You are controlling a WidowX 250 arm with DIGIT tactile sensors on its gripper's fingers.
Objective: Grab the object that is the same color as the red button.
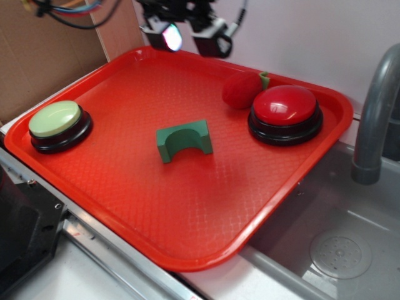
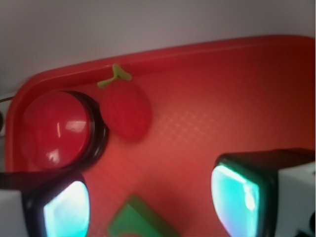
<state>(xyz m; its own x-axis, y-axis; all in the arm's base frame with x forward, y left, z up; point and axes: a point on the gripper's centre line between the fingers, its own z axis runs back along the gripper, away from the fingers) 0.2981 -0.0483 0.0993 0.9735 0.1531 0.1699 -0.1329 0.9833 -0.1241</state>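
The object, a small matte red toy fruit (image 1: 242, 90) with a green stem, lies on the red tray (image 1: 187, 212) at the back right, touching the red button (image 1: 285, 114), a glossy red dome on a black base. In the wrist view the fruit (image 2: 126, 111) sits just right of the button (image 2: 55, 129), well ahead of my fingers. My gripper (image 1: 192, 39) hangs above the tray's back edge, left of the fruit, open and holding nothing. Its pads glow cyan (image 2: 66, 210), wide apart.
A green arch block (image 1: 184, 140) stands mid-tray and shows between my fingers (image 2: 140, 222). A pale green dome button (image 1: 59, 125) sits at the tray's left. A grey faucet (image 1: 375, 112) and sink (image 1: 340, 250) lie right of the tray; cardboard stands behind left.
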